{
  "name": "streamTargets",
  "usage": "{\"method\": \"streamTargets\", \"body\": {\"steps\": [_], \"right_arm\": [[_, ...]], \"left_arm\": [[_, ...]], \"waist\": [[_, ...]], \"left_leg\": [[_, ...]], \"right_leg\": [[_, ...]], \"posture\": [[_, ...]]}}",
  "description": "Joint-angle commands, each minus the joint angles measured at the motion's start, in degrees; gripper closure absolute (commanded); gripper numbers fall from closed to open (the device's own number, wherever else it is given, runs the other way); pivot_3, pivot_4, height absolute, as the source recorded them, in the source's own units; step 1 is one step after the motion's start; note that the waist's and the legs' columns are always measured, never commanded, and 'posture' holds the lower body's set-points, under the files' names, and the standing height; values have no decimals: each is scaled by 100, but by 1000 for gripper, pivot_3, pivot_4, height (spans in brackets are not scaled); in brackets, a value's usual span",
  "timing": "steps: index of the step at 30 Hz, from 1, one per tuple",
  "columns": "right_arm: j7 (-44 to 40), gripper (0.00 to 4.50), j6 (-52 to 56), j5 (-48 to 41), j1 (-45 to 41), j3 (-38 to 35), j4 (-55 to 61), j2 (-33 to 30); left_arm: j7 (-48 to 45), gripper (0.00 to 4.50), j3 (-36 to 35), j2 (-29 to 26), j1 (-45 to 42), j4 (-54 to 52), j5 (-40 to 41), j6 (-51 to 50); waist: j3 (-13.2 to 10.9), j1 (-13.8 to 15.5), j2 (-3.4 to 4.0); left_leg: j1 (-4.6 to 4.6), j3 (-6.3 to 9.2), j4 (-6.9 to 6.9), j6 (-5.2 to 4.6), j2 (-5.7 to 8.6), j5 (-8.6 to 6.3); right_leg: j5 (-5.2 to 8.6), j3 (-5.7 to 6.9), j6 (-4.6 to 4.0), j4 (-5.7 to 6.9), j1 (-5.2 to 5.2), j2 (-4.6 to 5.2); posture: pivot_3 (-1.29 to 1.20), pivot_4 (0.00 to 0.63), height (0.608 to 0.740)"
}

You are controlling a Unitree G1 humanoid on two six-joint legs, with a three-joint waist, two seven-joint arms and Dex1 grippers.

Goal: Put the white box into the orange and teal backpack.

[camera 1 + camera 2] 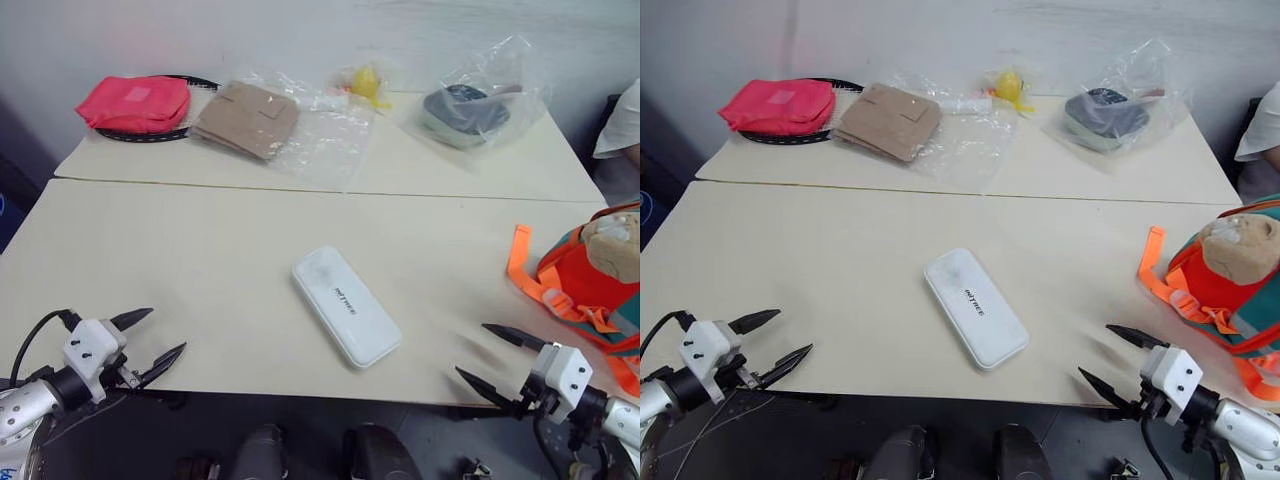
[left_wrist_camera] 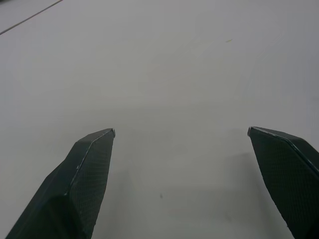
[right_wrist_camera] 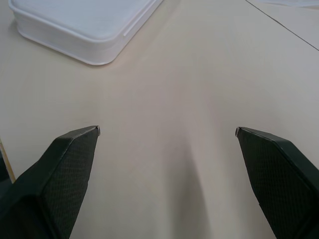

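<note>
The white box (image 1: 345,306) lies flat and slanted on the near table, close to its front edge, with grey lettering on top; one corner of the white box (image 3: 84,27) lies ahead of my right fingers. The orange and teal backpack (image 1: 598,285) sits at the table's right edge, a tan plush head on top and an orange strap trailing toward the box. My left gripper (image 1: 160,338) hovers open over the front left edge, empty. My right gripper (image 1: 484,356) is open and empty at the front right, between box and backpack.
On the far table lie a flat red pouch (image 1: 134,102) on a black ring, a tan cardboard packet (image 1: 247,119) in clear plastic, a small yellow item (image 1: 368,83) and a dark object in a plastic bag (image 1: 466,111). A person's sleeve (image 1: 622,120) shows at the right edge.
</note>
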State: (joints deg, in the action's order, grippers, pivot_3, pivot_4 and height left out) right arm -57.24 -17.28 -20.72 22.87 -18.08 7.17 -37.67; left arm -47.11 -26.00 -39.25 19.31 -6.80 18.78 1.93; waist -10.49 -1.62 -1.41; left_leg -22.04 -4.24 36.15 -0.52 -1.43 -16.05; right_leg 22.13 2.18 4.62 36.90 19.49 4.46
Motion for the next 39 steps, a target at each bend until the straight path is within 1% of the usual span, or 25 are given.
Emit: {"method": "streamTargets", "body": {"steps": [1,2,5,7,8,10,11,12,16,17,18,19,22,25,28,31,35,39], "right_arm": [[-24,35,-18,-131,16,-159,110,-80],[-34,35,28,-158,17,-127,138,-73],[-198,35,210,-308,66,55,369,-96],[-371,418,491,-523,158,184,684,-157],[-392,636,653,-574,202,237,851,-198],[-381,1264,848,-490,206,378,1130,-281],[-405,1704,913,-416,196,478,1236,-334],[-432,2015,986,-346,182,596,1322,-391],[-538,3467,1264,-133,189,1062,1545,-574],[-519,3856,1272,-84,170,1151,1554,-566],[-463,4106,1245,5,122,1244,1533,-516],[-416,4479,1229,77,81,1322,1513,-476],[-115,4500,1151,454,-126,1587,1320,-270],[54,4500,1243,642,-203,1757,1236,-178],[197,4500,1221,764,-219,1875,1220,-108],[316,4500,1203,827,-261,1896,1220,-68],[478,4500,1193,889,-388,1873,1176,-35],[580,4500,1351,900,-695,1846,1103,-52]], "left_arm": [[16,0,-54,-164,-52,-357,129,-340],[18,0,-52,-185,-81,-502,247,-525],[-97,0,22,-340,-235,-1030,886,-1496],[-89,0,203,-383,-606,-1230,1188,-1909],[63,187,392,-372,-969,-1234,1182,-2126],[239,596,894,-298,-1814,-1069,1022,-2365],[300,969,1171,-247,-2234,-893,806,-2349],[326,1242,1468,-150,-2700,-645,626,-2343],[541,2590,2422,366,-4324,810,-285,-1895],[551,2972,2576,514,-4636,1192,-448,-1716],[521,3205,2739,667,-4941,1574,-588,-1566],[478,3559,2857,790,-5171,1891,-696,-1427],[498,4477,3148,1263,-5922,2981,-1015,-1100],[275,4477,3354,1558,-6299,3612,-1200,-701],[69,4477,3479,1826,-6477,3961,-1259,-512],[-94,4477,3596,1982,-6526,4173,-1393,-332],[-407,4477,3683,2099,-6460,4127,-1389,-324],[-696,4477,3692,1974,-6241,3797,-1350,-516]], "waist": [[0,1,0],[0,5,0],[0,10,0],[-3,16,7],[-2,22,11],[-2,70,19],[-2,80,18],[-1,97,18],[2,155,16],[2,154,16],[2,163,16],[2,156,15],[0,165,11],[0,156,11],[0,162,10],[0,150,10],[-1,150,10],[-1,146,10]], "left_leg": [[0,0,-1,0,0,0],[0,0,-1,0,0,0],[-1,5,-1,1,0,0],[-1,9,-2,3,0,1],[-2,13,0,3,1,2],[-2,23,4,3,4,6],[-3,28,7,5,4,8],[-4,29,8,7,5,12],[-6,29,14,33,12,27],[-12,30,17,35,11,28],[-14,30,17,35,11,28],[-18,30,27,35,11,28],[-29,30,51,34,11,27],[-39,31,83,29,10,22],[-39,35,87,31,10,21],[-37,34,90,32,8,22],[-35,35,97,35,7,23],[-34,35,97,35,8,24]], "right_leg": [[0,0,0,0,0,0],[0,0,0,0,1,0],[0,2,0,0,0,1],[0,6,0,1,-1,1],[0,9,0,1,-3,2],[0,18,0,6,-8,2],[0,24,0,7,-10,2],[0,26,0,9,-9,1],[-1,32,1,14,-8,-2],[-1,35,1,12,-4,-6],[-1,36,1,13,-3,-6],[-1,38,2,14,-2,-6],[-1,46,3,16,-1,-7],[-1,46,5,26,0,-6],[0,49,6,30,-1,-5],[0,48,6,33,-1,-6],[0,48,6,47,-1,-7],[0,47,6,50,-1,-6]], "posture": [[0,150,740],[0,150,740],[0,150,740],[0,150,740],[0,150,740],[0,150,740],[0,150,740],[0,150,740],[0,150,740],[0,150,740],[0,150,740],[0,150,740],[0,150,740],[0,150,740],[0,150,740],[0,150,740],[0,150,740],[0,150,740]]}}
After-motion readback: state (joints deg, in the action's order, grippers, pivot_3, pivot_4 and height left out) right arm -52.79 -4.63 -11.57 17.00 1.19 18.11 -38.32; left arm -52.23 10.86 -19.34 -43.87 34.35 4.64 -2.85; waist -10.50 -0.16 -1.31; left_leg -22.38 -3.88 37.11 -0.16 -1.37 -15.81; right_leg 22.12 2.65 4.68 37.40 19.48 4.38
